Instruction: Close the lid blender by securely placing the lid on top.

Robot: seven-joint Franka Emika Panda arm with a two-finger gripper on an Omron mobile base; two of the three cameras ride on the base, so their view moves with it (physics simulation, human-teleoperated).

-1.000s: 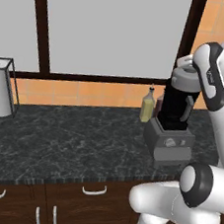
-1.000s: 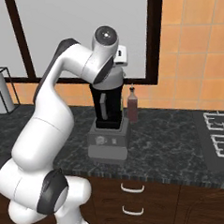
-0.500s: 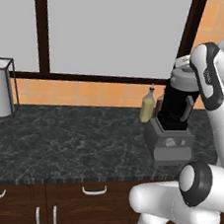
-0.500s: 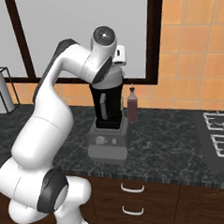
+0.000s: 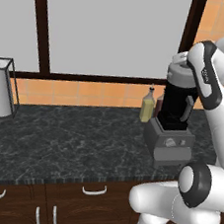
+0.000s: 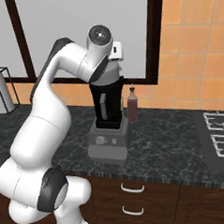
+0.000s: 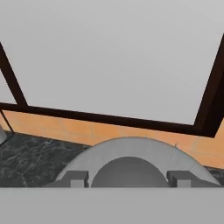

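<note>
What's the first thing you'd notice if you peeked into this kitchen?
The big white robot arm jumps out first, curling up from the floor and bending over the black counter. Right under its hand stands the blender, a black jar on a grey base near the counter's front edge, with the light-grey lid at its top. In the hand view the lid's dome sits right between the finger tips.

Arm [image 6: 44, 132]: glossy white rounded segments; dark grey joint bands and round end caps; small grey fingers [image 7: 75, 178], blocky tips.
</note>
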